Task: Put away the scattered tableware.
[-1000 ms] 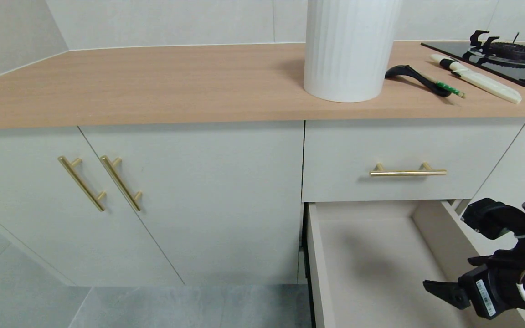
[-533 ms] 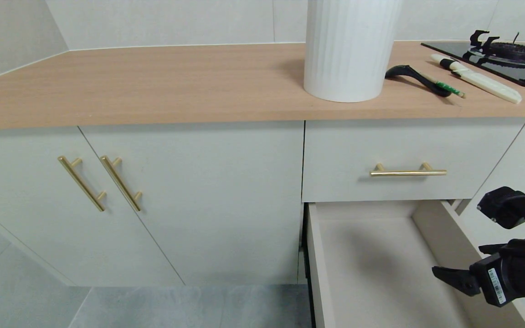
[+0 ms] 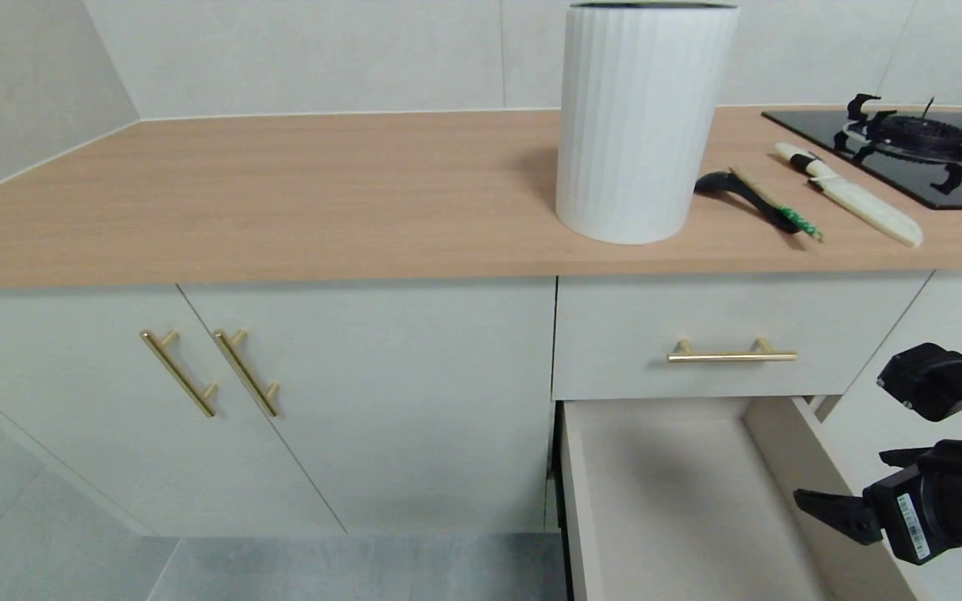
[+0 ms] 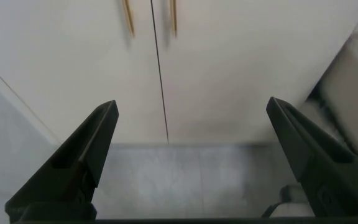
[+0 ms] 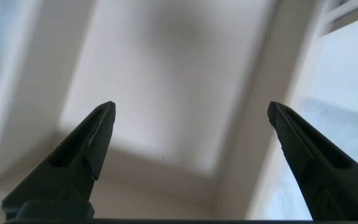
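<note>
Right now both claws are wide apart and hold nothing. The right claw [image 5: 191, 106] hangs low over the pulled-out drawer [image 3: 579, 501], near its right side. The left claw [image 4: 191, 102] points at the cupboard doors [image 3: 364, 401] and the floor below them.

The tableware lies up on the counter [image 3: 281, 192], well above the drawer. A black spoon [image 3: 740, 190] lies just beside the tall white pot [image 3: 635, 125]. Thin chopsticks [image 3: 782, 209] with green ends lie across the spoon's handle. A white knife [image 3: 853, 196] lies near them, close to the stove [image 3: 907, 142].

I think a few things could go wrong. The white pot stands right by the spoon, so a claw reaching for it could bump the pot and push it. The chopsticks are thin and may slip out of a claw or roll off the edge. Lifting the spoon first could flick them away, since they rest on it. The knife sits by the stove, so there is little room on that side. Anything dropped could miss the drawer and hit the floor.

The top drawer [image 3: 731, 317] with the gold handle [image 3: 731, 356] is shut.
</note>
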